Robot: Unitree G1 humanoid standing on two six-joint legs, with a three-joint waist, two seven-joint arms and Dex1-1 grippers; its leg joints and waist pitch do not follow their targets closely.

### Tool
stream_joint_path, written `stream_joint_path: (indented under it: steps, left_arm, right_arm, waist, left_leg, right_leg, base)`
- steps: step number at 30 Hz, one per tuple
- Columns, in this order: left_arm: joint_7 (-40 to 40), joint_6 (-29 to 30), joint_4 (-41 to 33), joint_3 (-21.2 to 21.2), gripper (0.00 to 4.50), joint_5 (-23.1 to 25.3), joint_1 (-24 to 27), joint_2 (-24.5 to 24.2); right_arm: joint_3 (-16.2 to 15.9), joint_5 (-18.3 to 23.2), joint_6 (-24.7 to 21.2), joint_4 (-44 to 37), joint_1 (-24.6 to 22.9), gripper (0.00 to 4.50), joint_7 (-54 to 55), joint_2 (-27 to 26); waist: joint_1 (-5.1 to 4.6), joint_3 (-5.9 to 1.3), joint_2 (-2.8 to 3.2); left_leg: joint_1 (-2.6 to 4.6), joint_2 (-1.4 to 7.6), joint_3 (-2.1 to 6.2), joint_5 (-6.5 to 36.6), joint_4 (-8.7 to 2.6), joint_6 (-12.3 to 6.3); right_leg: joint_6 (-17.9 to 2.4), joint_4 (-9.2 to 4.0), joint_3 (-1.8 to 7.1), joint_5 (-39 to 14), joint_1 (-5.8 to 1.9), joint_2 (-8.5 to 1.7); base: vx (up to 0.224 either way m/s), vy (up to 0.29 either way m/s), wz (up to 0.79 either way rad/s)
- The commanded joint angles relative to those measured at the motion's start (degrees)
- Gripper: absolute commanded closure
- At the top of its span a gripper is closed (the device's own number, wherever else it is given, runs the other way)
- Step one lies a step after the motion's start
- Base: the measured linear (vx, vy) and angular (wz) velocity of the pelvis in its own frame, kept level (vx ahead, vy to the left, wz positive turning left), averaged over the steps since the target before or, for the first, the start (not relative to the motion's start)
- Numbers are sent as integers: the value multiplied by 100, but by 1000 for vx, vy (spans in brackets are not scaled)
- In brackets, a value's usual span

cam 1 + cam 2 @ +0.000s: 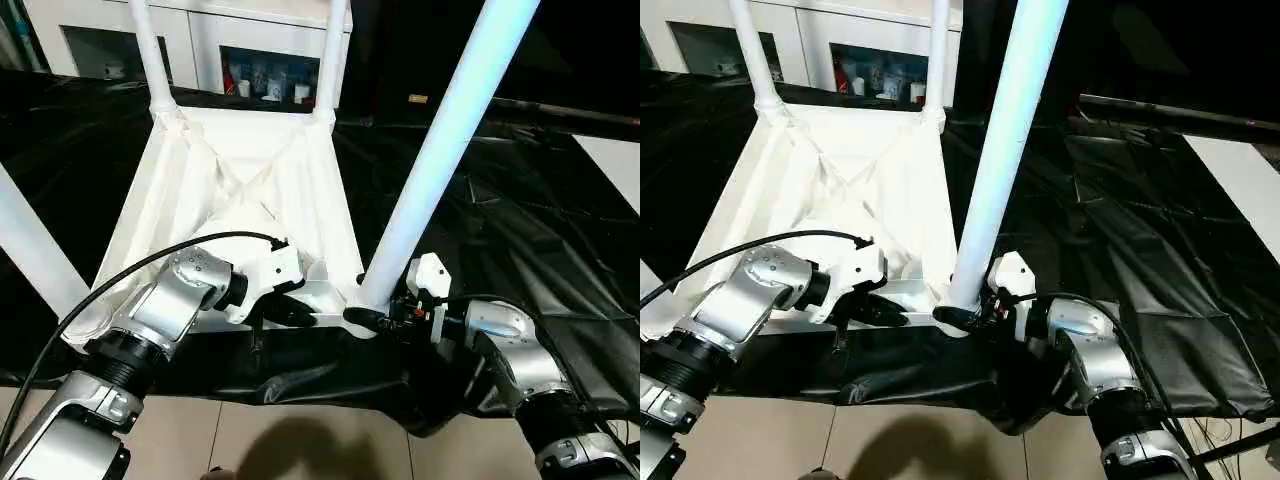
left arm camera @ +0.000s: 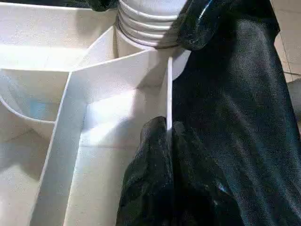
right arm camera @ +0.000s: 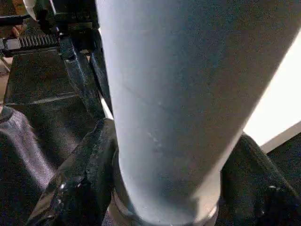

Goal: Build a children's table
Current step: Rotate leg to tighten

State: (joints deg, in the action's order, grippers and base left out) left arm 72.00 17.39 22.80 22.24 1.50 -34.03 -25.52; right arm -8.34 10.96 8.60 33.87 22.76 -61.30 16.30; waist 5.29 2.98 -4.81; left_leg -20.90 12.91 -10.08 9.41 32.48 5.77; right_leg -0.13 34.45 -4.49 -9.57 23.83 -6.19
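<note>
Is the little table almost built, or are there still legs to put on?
Nearly! The tabletop lies upside down with all four legs standing in its corners. The left claw pinches a rib at the near edge, steadying it. The right claw wraps the base of the near right leg, seating it. Left: finishing that leg, then flipping the table upright.

no readable text, labels or numbers anywhere

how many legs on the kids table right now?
4 long white tubular legs stand in the upturned white plastic tabletop: far left, far right, near right between the right pincer fingers, near left at the edge.
</note>
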Motion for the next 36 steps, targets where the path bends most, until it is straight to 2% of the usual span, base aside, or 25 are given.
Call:
stream_joint_path:
  steps: [1,3,4,5,6,7,8,11,13,16,17,18,19,20,22,23,25,26,28,29,32,33,34,35,36]
  left_arm:
    - [24,123,118,195,450,88,95,72]
    - [-344,182,261,113,450,154,53,223]
    - [-709,201,438,19,450,208,-24,379]
    - [-1286,238,736,-125,450,282,-161,634]
    - [-1473,250,838,-170,450,302,-212,720]
    - [-1875,298,1040,-278,450,317,-316,917]
    - [-2155,331,1180,-350,450,323,-388,1052]
    - [-2880,383,1516,-501,450,359,-568,1407]
    - [-3386,376,1770,-611,450,383,-701,1682]
    - [-3709,299,2031,-625,450,455,-830,1895]
    - [-3799,237,2186,-595,450,514,-914,1993]
    - [-3799,237,2186,-595,450,514,-914,1993]
    - [-3791,220,2226,-570,450,531,-940,2015]
    - [-3713,203,2185,-528,450,536,-947,2012]
    - [-3409,151,2061,-404,450,530,-910,1923]
    - [-3247,156,1988,-346,450,525,-877,1867]
    - [-2831,152,1859,-246,450,517,-789,1751]
    - [-2502,84,1726,-157,450,499,-705,1636]
    - [-2150,47,1559,-66,450,466,-605,1502]
    - [-2104,53,1532,-56,450,459,-590,1482]
    - [-1334,-68,1102,91,450,323,-368,1080]
    - [-1087,-156,989,130,450,247,-306,980]
    - [-1087,-156,989,130,450,247,-306,980]
    - [-512,-280,681,195,450,56,-159,721]
    - [-380,-218,591,200,450,6,-125,656]
  right_arm:
    - [113,-17,4,47,-38,187,170,16]
    - [199,-193,11,281,40,187,725,-78]
    - [260,-374,69,502,119,187,1285,-159]
    - [415,-516,35,831,238,187,2127,-328]
    - [490,-504,-27,930,274,188,2383,-399]
    - [633,-459,-153,1062,332,188,2883,-557]
    - [728,-431,-232,1149,370,188,3229,-666]
    - [825,-553,-473,1376,509,188,4295,-944]
    - [833,-606,-556,1562,654,188,4840,-1189]
    - [740,-650,-474,1693,791,188,4874,-1437]
    - [645,-691,-333,1700,842,188,4713,-1573]
    - [645,-691,-333,1700,842,153,4713,-1573]
    - [598,-706,-262,1665,842,153,4607,-1611]
    - [558,-710,-166,1577,817,118,4507,-1615]
    - [587,-594,-109,1434,777,109,4254,-1539]
    - [614,-536,-98,1372,757,97,4135,-1479]
    - [634,-440,-130,1309,747,85,3818,-1347]
    - [604,-365,-175,1194,708,70,3467,-1206]
    - [547,-301,-214,1036,646,60,3043,-1027]
    - [534,-296,-217,1009,633,60,2979,-998]
    - [207,-378,-139,568,345,60,1858,-406]
    - [177,-358,-120,467,282,60,1631,-302]
    - [177,-358,-120,467,282,60,1631,-302]
    - [133,-216,-171,174,162,60,1094,-72]
    - [121,-168,-190,98,135,60,943,-15]
  waist:
    - [13,-392,89]
    - [-4,-363,80]
    - [-11,-349,51]
    - [-24,-316,33]
    - [-32,-304,39]
    - [-49,-315,35]
    - [-51,-322,24]
    - [-76,-325,15]
    - [-88,-332,19]
    - [-84,-340,10]
    - [-78,-339,38]
    - [-73,-345,29]
    - [-69,-348,24]
    - [-48,-351,35]
    - [-35,-358,45]
    - [-38,-361,72]
    - [-65,-367,74]
    - [-64,-375,61]
    - [-56,-379,70]
    - [-53,-381,74]
    - [-14,-381,84]
    - [-14,-379,55]
    - [-5,-387,57]
    - [4,-393,48]
    - [4,-401,53]
  left_leg:
    - [49,15,-60,1225,-348,-141]
    - [49,15,-64,1401,-365,-88]
    - [50,17,-63,1508,-376,-52]
    - [75,3,-68,1775,-379,54]
    - [101,-15,-60,1918,-381,109]
    - [100,-22,-17,2089,-392,182]
    - [105,-21,-6,2106,-393,190]
    - [101,-44,9,2180,-385,159]
    - [98,-58,7,2196,-379,148]
    - [93,-58,17,2229,-382,96]
    - [84,-59,13,2237,-390,35]
    - [75,-58,13,2200,-390,17]
    - [61,-61,9,2148,-394,-9]
    - [57,-51,2,2082,-398,-40]
    - [39,-50,-6,2049,-401,-94]
    - [26,-52,5,2051,-410,-96]
    - [-2,-45,13,2017,-417,-93]
    - [9,-36,13,2009,-406,-124]
    - [4,-23,9,1931,-405,-161]
    - [4,-12,-4,1806,-400,-185]
    - [27,16,-34,1532,-380,-215]
    - [28,12,-53,1474,-370,-246]
    - [11,4,-43,1417,-371,-252]
    - [19,6,-49,1292,-370,-267]
    - [22,14,-52,1177,-359,-319]
  right_leg:
    - [-1336,-277,211,-598,-348,-135]
    - [-1260,-318,220,-949,-318,-133]
    - [-1204,-349,223,-1179,-311,-140]
    - [-1053,-415,233,-1803,-263,-144]
    - [-964,-440,231,-2134,-250,-144]
    - [-763,-477,220,-2620,-264,-161]
    - [-635,-514,216,-2809,-251,-177]
    - [-419,-563,194,-2999,-217,-150]
    - [-389,-570,186,-2997,-205,-138]
    - [-342,-580,176,-2964,-209,-142]
    - [-378,-581,182,-2806,-202,-135]
    - [-394,-577,184,-2737,-215,-137]
    - [-416,-567,190,-2655,-224,-134]
    - [-464,-550,202,-2508,-226,-140]
    - [-541,-533,209,-2332,-243,-137]
    - [-545,-522,204,-2313,-261,-137]
    - [-552,-529,194,-2360,-279,-143]
    - [-595,-535,198,-2320,-293,-153]
    - [-659,-524,213,-2181,-293,-158]
    - [-768,-499,228,-1959,-294,-157]
    - [-981,-439,246,-1428,-314,-125]
    - [-1050,-419,258,-1297,-308,-121]
    - [-1069,-399,253,-1239,-331,-121]
    - [-1099,-385,253,-1087,-331,-111]
    - [-1172,-347,265,-851,-348,-114]
  base:
    - [0,0,0]
    - [0,0,0]
    - [0,0,0]
    - [0,0,0]
    - [0,0,0]
    - [0,0,0]
    - [-54,3,-4]
    - [-18,1,-1]
    - [0,0,0]
    - [0,0,0]
    - [0,0,0]
    - [0,0,0]
    - [0,0,0]
    - [0,0,0]
    - [0,0,0]
    - [0,0,0]
    - [0,0,0]
    - [0,0,0]
    - [0,0,0]
    - [0,0,0]
    - [0,0,0]
    - [0,0,0]
    - [0,0,0]
    - [0,0,0]
    - [0,0,0]
